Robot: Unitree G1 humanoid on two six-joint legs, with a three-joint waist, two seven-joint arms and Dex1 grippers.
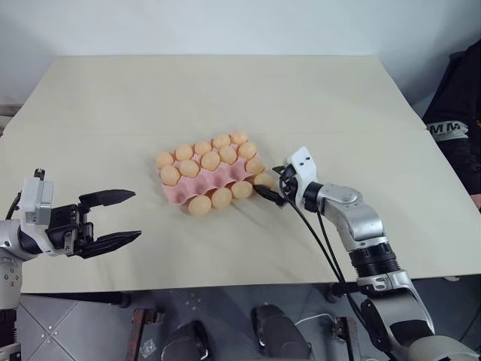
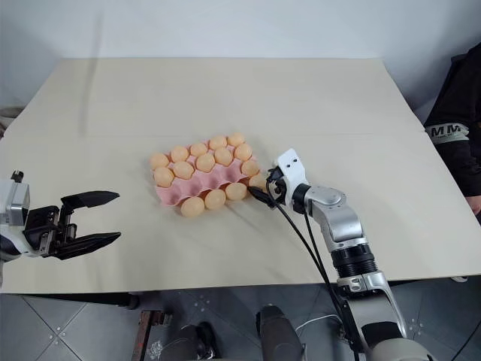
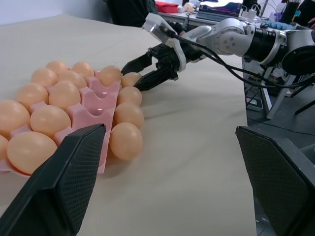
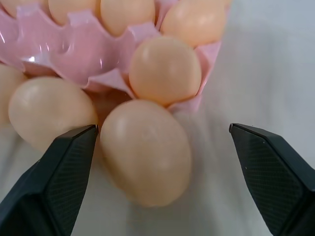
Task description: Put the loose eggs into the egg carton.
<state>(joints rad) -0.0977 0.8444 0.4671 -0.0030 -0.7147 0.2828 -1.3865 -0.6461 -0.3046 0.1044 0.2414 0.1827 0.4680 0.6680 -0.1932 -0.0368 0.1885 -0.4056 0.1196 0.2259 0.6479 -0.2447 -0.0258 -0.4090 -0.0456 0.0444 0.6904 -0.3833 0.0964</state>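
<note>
The pink egg carton (image 1: 179, 195) lies mid-table with eggs in its far two rows; its near row shows bare pink cups. Several loose eggs line its near edge on the table, from one at the left (image 1: 199, 204) to one at the right (image 1: 263, 180). My right gripper (image 1: 269, 186) is open at that rightmost loose egg (image 4: 146, 157), which sits on the table between the spread fingers (image 4: 59, 167), nearer one of them. Another loose egg (image 4: 49, 118) lies beside it. My left gripper (image 1: 113, 219) hangs open and empty over the near left of the table, well apart from the carton.
The beige table (image 1: 225, 90) stretches wide around the carton. A person in dark clothing (image 1: 458, 128) is at the far right edge. The table's near edge (image 1: 225, 282) runs just under both arms.
</note>
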